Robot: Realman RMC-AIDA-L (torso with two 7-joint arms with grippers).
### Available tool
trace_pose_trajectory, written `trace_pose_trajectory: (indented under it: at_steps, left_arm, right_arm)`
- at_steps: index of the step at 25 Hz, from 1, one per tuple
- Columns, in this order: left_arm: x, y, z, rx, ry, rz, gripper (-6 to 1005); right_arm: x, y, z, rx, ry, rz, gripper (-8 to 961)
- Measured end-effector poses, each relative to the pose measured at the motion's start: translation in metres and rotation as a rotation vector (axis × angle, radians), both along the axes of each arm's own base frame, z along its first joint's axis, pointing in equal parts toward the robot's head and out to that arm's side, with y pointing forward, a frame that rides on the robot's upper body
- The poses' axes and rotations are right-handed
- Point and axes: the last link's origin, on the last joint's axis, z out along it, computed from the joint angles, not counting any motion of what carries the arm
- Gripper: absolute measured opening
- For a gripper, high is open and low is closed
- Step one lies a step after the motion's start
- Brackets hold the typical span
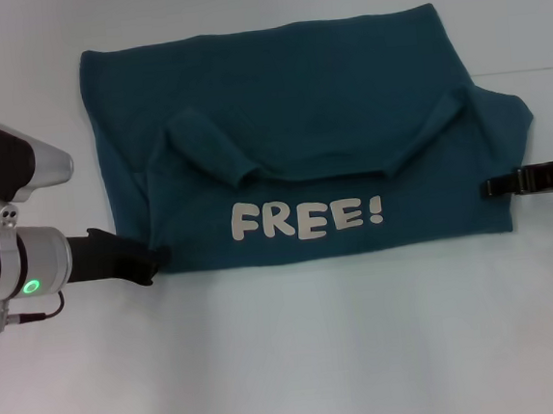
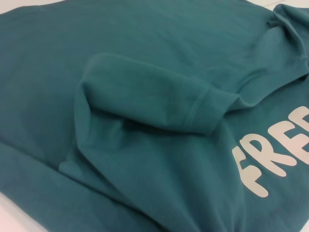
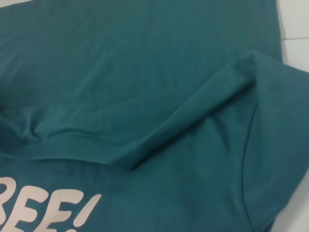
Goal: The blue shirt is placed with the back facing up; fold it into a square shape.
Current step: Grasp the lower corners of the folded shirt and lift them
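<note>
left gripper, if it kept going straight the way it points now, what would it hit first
The left gripper points across toward the robot's right and its tip is already at the near left corner of the shirt. Going on, it would likely run into that folded edge first, below the FREE! lettering, though its height over the cloth is unclear.

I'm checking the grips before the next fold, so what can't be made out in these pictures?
- Left tool: in the head view its tip sits at the blue shirt edge, dark on dark; open or shut is unclear.
- Right tool: mostly cut off by the head view's right edge; its state is unclear.
- Both wrist views show only cloth, no tool.
- Folded-under layers: hidden by the top layer with the FREE! lettering.
</note>
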Motion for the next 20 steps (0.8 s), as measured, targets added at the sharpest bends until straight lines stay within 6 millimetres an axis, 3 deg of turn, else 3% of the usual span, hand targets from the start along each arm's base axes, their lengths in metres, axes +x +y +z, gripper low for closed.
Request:
trace_pose_trajectory:
  at_steps: [12, 20]
  left_arm:
    - [0.001, 0.0, 0.0, -0.002, 0.0, -0.004, 52]
    - [0.001, 0.0, 0.0, -0.004, 0.006, -0.011, 52]
  right_arm:
    - [0.007, 0.006, -0.016, -0.006, -0.008, -0.012, 626]
    - [0.011, 0.01, -0.02, 0.017, -0.017, -0.015, 430]
